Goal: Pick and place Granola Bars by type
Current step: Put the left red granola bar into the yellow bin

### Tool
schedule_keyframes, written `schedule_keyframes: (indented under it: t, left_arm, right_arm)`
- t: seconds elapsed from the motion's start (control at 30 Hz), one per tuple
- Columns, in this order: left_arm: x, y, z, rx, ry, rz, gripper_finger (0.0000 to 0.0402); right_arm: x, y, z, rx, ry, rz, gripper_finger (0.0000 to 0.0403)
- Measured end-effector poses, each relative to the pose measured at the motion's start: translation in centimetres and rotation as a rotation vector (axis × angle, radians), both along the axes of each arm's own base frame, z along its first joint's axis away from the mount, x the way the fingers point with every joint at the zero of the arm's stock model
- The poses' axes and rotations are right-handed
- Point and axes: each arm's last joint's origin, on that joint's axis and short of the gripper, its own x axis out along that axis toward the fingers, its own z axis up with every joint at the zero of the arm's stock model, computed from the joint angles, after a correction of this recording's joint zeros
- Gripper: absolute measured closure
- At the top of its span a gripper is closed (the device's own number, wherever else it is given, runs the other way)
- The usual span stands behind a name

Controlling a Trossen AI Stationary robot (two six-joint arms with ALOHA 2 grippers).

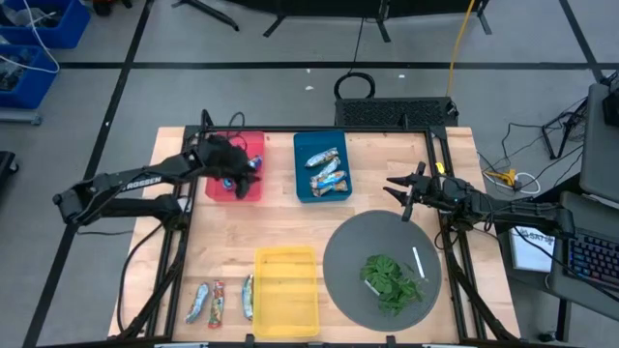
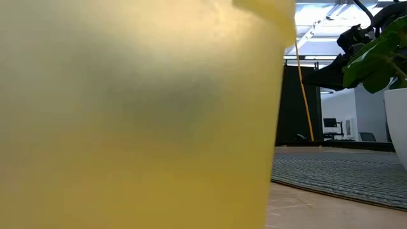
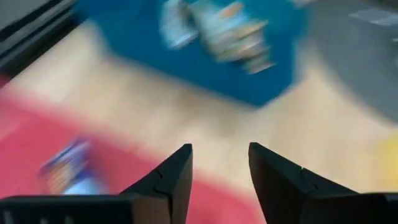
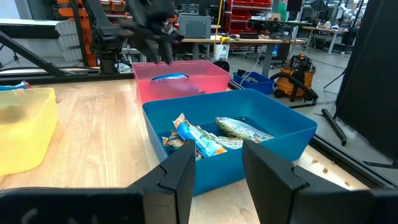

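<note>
Yellow bin wall (image 2: 133, 114) filling most of view, grey mat (image 2: 343, 175) beyond, green leaves (image 2: 375, 60) at right

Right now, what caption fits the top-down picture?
Left gripper over red bin; three granola bars wait beside yellow bin.

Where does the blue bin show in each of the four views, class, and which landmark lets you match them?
High view: blue bin, upper centre, holding bars.
Low view: not in it; the yellow bin blocks most of the picture.
Left wrist view: blurred, at the top.
Right wrist view: centre, just beyond the fingers.
Shared landmark: the red bin beside it.
</note>
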Motion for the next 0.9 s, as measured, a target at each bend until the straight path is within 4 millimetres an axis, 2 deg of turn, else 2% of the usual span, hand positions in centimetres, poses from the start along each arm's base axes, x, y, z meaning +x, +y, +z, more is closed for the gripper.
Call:
schedule_keyframes:
  t: [0.1,0.2,0.37,0.57,0.7,0.83,0.9]
  left_arm:
    - [0.5,-2.7,1.6,0.006,-0.102,-0.166,0.0250]
    - [0.5,-6.1,2.6,-0.061,-0.156,-0.352,0.0258]
    - [0.0,-11.7,2.3,-0.215,-0.051,-0.467,0.0265]
    - [-2.4,-17.8,-0.4,-0.414,0.349,-0.362,0.0266]
    - [-4.3,-21.5,-1.7,-0.504,0.518,-0.333,0.0266]
    - [-5.9,-23.7,-2.2,-0.608,0.636,-0.183,0.0266]
    - [-6.2,-24.4,-2.1,-0.651,0.633,-0.096,0.0266]
  right_arm:
    - [0.0,0.0,0.0,0.000,0.000,0.000,0.0278]
    - [0.0,0.0,0.0,0.000,0.000,0.000,0.0279]
    - [0.0,0.0,0.0,0.000,0.000,0.000,0.0278]
    - [0.0,0.0,0.0,0.000,0.000,0.000,0.0277]
    - [0.0,0.0,0.0,0.000,0.000,0.000,0.0277]
    - [0.0,0.0,0.0,0.000,0.000,0.000,0.0277]
    - [0.0,0.0,0.0,0.000,0.000,0.000,0.0278]
